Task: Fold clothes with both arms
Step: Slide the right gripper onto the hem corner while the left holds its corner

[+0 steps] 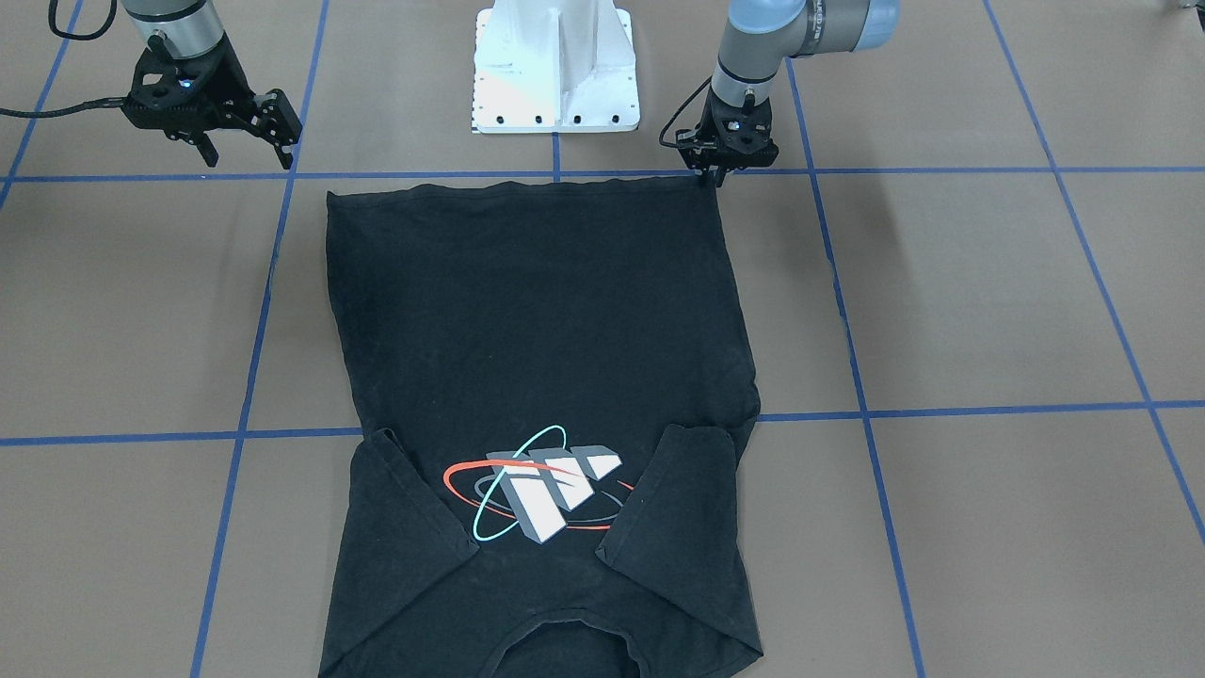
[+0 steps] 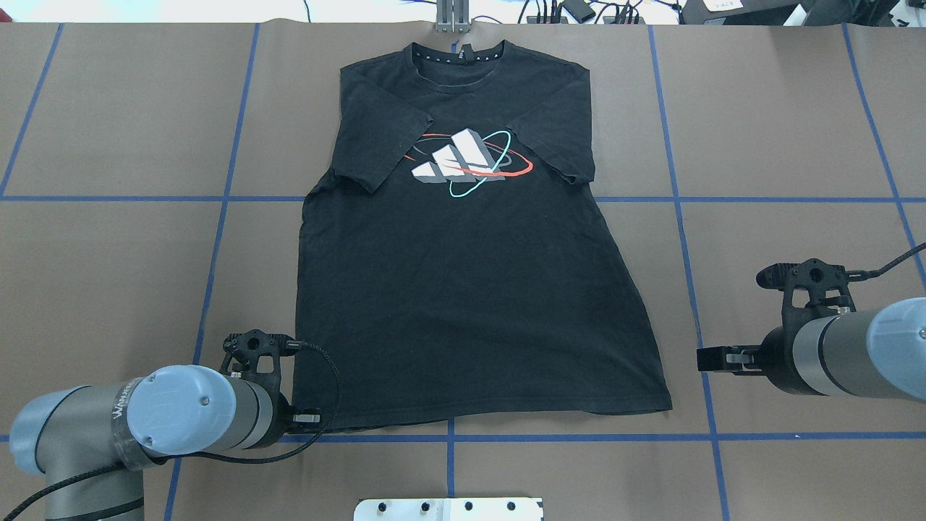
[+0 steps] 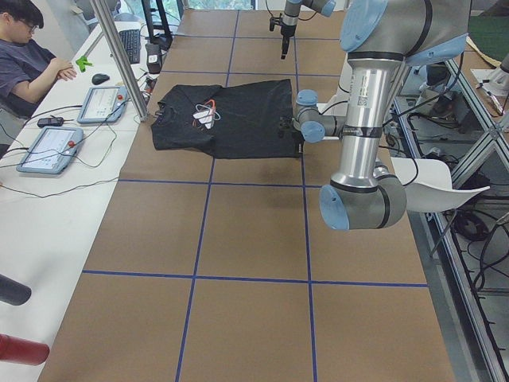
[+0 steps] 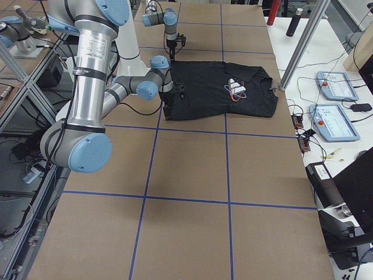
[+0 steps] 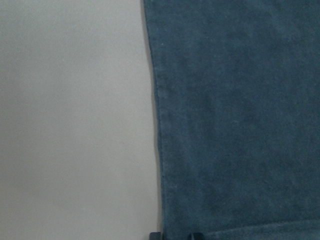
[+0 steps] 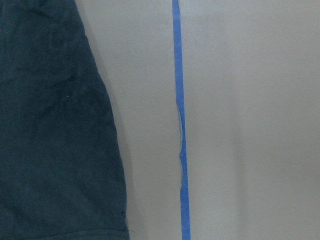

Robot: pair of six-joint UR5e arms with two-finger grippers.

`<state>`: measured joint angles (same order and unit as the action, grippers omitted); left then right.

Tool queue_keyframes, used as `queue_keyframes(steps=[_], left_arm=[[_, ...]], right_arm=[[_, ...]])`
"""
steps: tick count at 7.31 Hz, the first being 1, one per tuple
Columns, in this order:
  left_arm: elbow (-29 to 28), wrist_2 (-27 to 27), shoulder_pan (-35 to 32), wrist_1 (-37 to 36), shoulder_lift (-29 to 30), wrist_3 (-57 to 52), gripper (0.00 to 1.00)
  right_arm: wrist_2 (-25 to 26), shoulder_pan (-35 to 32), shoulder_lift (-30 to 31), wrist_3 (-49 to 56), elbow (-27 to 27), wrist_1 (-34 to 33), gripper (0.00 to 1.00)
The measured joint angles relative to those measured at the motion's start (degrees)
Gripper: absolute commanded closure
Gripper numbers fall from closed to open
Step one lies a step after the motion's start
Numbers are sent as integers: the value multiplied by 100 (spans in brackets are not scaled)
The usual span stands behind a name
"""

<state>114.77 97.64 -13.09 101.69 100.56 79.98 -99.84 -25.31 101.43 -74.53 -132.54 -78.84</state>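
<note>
A black T-shirt (image 1: 537, 311) (image 2: 463, 289) lies flat and chest up on the brown table, with its logo (image 2: 466, 163) showing. Both sleeves are folded in over the chest, and the hem faces the robot. My left gripper (image 1: 708, 177) (image 2: 307, 417) points down onto the hem corner on the robot's left. Its fingertips (image 5: 155, 235) stand close together on the shirt edge (image 5: 240, 125), but it is still partly open, closing on that corner. My right gripper (image 1: 247, 158) (image 2: 723, 359) is open and holds nothing. It hovers above the table beside the other hem corner, clear of the cloth (image 6: 50, 125).
The white bolted pedestal (image 1: 555, 66) stands just behind the hem. Blue tape lines (image 6: 179, 125) grid the table. A person (image 3: 28, 56) sits at a side desk with control tablets (image 4: 335, 84) beyond the collar end. A metal pole (image 3: 119, 56) rises near the collar.
</note>
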Motion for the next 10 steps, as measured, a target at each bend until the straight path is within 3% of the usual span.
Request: queue_keyframes(steps=[1,7,10], left_arm=[[1,0,0,0,-1,0,100],[100,5,-12,-8,-3,31,100],[158,7,-15,-9,1,45,100]], right_arm=[[0,0,0,0,0,0,0],[130,197,-103,-233,101,4,0],[298,358,-676,-307,588,37,1]])
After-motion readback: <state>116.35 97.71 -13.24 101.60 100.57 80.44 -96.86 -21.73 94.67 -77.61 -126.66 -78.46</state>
